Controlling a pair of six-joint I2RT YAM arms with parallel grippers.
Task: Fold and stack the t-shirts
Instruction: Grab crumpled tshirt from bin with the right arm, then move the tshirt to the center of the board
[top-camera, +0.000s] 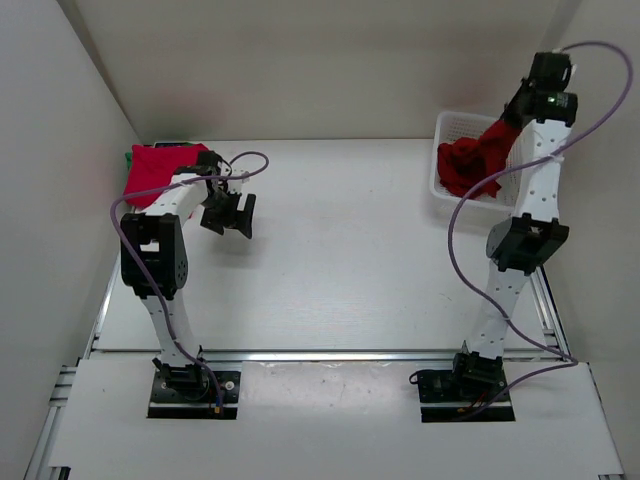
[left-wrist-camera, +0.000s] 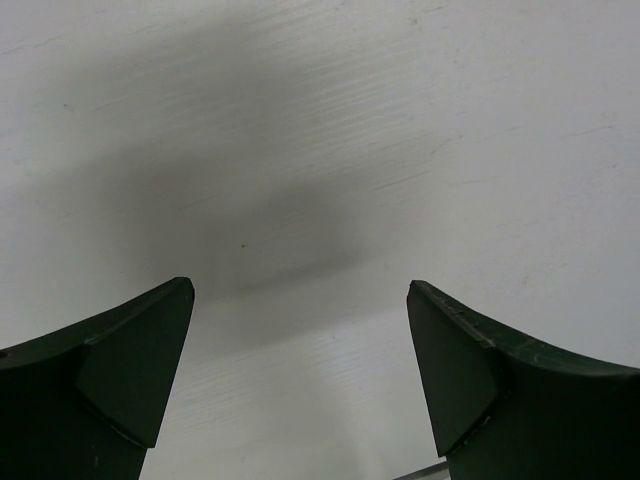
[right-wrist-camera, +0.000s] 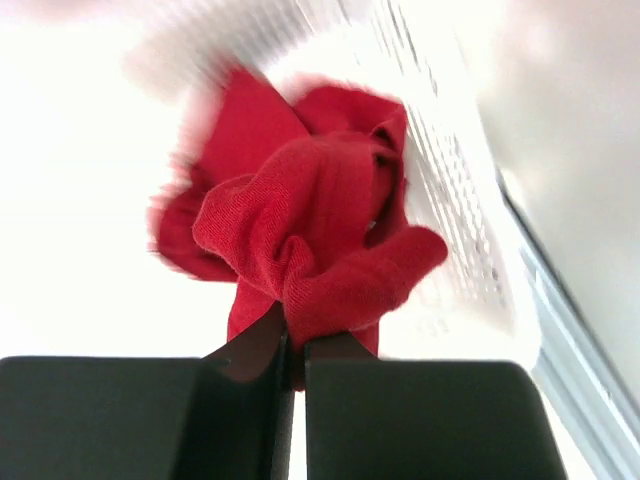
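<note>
Top view, surroundings: the white mesh basket (top-camera: 447, 128) is standing at the far right corner of the table (top-camera: 340, 260), and the right arm is crossing over its right side.
Top view, room: plain pale walls (top-camera: 300, 60) are closing in the white table on three sides.
Top view, shirts: the bunched red t-shirt (top-camera: 470, 165) is stretching from the right gripper (top-camera: 505, 125) down-left into the basket, its long axis running diagonally. The flat red t-shirt (top-camera: 150, 172) is lying at the far left on the green t-shirt (top-camera: 130, 157), of which only an edge is showing.
Left wrist view: the left gripper (left-wrist-camera: 300, 300) is hanging with its jaws spread wide over bare table, grasping nothing.
Right wrist view: the right gripper (right-wrist-camera: 297, 350) is clenching a fold of the bunched red t-shirt (right-wrist-camera: 310, 230). The cloth is pointing away from the jaws, and the blurred basket (right-wrist-camera: 450, 220) is showing behind it on the right.
</note>
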